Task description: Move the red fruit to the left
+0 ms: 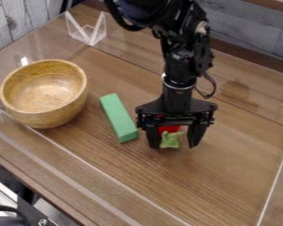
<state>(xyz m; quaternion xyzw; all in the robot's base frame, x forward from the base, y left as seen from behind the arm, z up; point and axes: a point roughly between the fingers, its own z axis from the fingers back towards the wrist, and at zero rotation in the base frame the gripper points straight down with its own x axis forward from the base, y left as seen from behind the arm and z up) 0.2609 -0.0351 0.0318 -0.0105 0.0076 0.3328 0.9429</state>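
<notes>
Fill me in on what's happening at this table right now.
One robot arm is working on the red fruit. Its hand is down at the tabletop with the fingers on either side of the fruit; only a bit of red and the green leaf show between them, so a firm grip can't be confirmed. The green block lies just to the camera's left of the hand, and the wooden bowl sits further that way, near the table's edge.
</notes>
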